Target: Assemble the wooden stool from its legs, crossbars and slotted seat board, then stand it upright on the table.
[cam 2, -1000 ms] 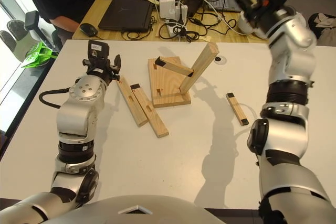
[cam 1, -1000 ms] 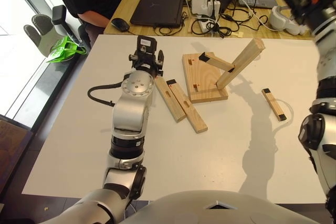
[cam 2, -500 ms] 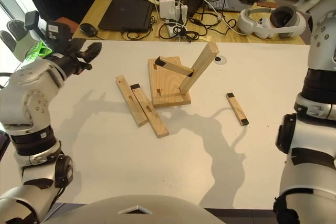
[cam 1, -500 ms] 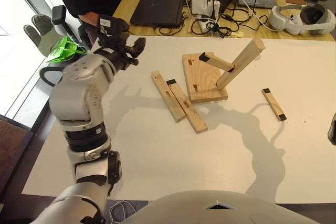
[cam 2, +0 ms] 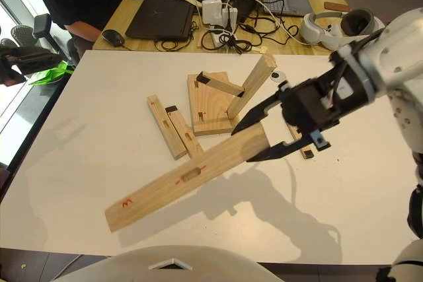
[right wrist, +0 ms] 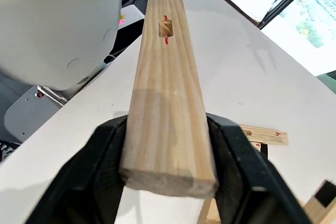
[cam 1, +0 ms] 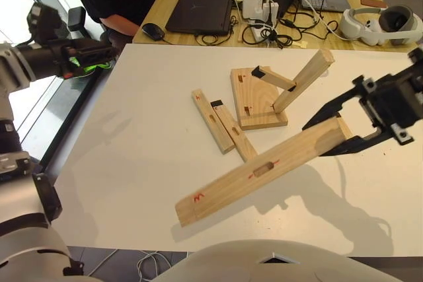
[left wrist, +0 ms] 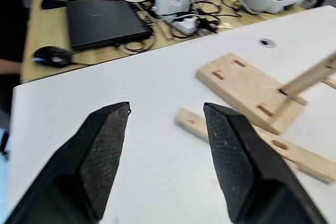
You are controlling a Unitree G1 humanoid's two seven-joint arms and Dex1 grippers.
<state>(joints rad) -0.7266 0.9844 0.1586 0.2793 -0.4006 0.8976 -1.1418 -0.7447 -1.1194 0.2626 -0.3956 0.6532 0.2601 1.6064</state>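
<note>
Where the table (cam 2: 86, 137) shows bare on its near side, the long leg (cam 2: 188, 176) hangs over it on a slant, slot face up. Your right gripper (cam 2: 246, 143) is clamped on one end of it.

Judgement: stiff, fairly light wood with smooth faces. Held at the tip, it levers hard on the pads and may pivot. Take it nearer the slot before you insert.

The seat board (cam 2: 206, 109) lies flat mid-table. One leg (cam 2: 252, 85) stands tilted in it, with a crossbar (cam 2: 218, 84) joined to it. Two slotted bars (cam 2: 173, 130) lie touching, just beside the board. Your left gripper (left wrist: 167, 150) hangs spread and empty, well off to the left.
</note>
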